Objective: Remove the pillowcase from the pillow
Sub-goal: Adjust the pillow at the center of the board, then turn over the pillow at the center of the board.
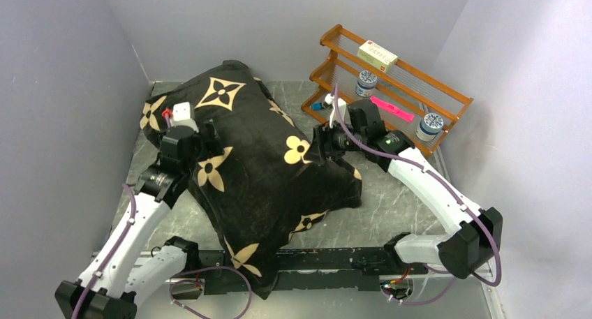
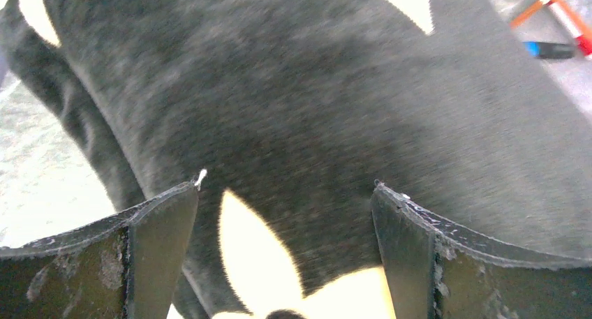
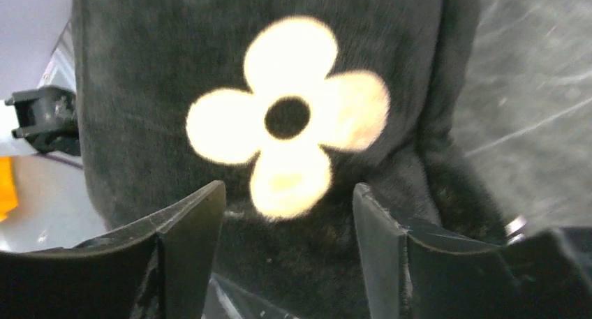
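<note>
The black plush pillowcase (image 1: 258, 165) with tan flower motifs lies diagonally across the table, plump and full. The pillow is hidden inside it. My left gripper (image 1: 213, 143) moves open above the pillowcase's left side. In the left wrist view its jaws (image 2: 287, 186) stand wide apart over black fabric (image 2: 314, 109) and a tan petal. My right gripper (image 1: 315, 150) is at the right side, next to a flower motif (image 1: 297, 149). Its jaws (image 3: 288, 188) are open with dark plush between them, just below a four-petal flower (image 3: 287, 116); nothing is pinched.
An orange wooden rack (image 1: 391, 88) leans at the back right, holding a box (image 1: 377, 55), two jars (image 1: 366, 83) and a pink marker (image 1: 392, 109). A blue marker (image 2: 550, 49) lies by the rack. Grey walls close in on three sides. The marbled tabletop (image 1: 391, 200) shows to the right of the pillowcase.
</note>
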Available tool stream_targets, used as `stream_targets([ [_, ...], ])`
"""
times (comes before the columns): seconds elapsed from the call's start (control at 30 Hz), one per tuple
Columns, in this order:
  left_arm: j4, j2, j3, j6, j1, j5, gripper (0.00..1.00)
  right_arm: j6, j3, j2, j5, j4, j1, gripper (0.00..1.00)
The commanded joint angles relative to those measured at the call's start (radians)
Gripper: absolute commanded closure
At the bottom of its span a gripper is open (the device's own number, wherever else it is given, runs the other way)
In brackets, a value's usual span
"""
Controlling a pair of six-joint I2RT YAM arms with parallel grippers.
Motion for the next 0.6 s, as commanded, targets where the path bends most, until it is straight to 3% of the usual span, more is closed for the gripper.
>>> stream_targets([
  [0.0, -0.016, 0.076, 0.18, -0.053, 0.001, 0.09, 0.0, 0.067, 0.115, 0.053, -0.01, 0.096, -0.058, 0.23],
  [0.13, -0.034, 0.17, 0.286, -0.042, 0.001, 0.2, 0.0, 0.153, 0.135, 0.114, 0.012, 0.203, -0.113, 0.05],
  [0.2, -0.033, 0.212, 0.297, -0.037, 0.001, 0.245, 0.0, 0.18, 0.142, 0.156, -0.011, 0.252, -0.139, 0.02],
  [0.37, -0.033, 0.256, 0.237, -0.044, 0.002, 0.272, 0.0, 0.236, 0.159, 0.258, -0.078, 0.342, -0.143, 0.0],
  [0.57, -0.002, 0.214, 0.013, -0.1, 0.007, 0.269, 0.0, 0.27, 0.125, 0.336, -0.113, 0.409, -0.103, 0.0],
])
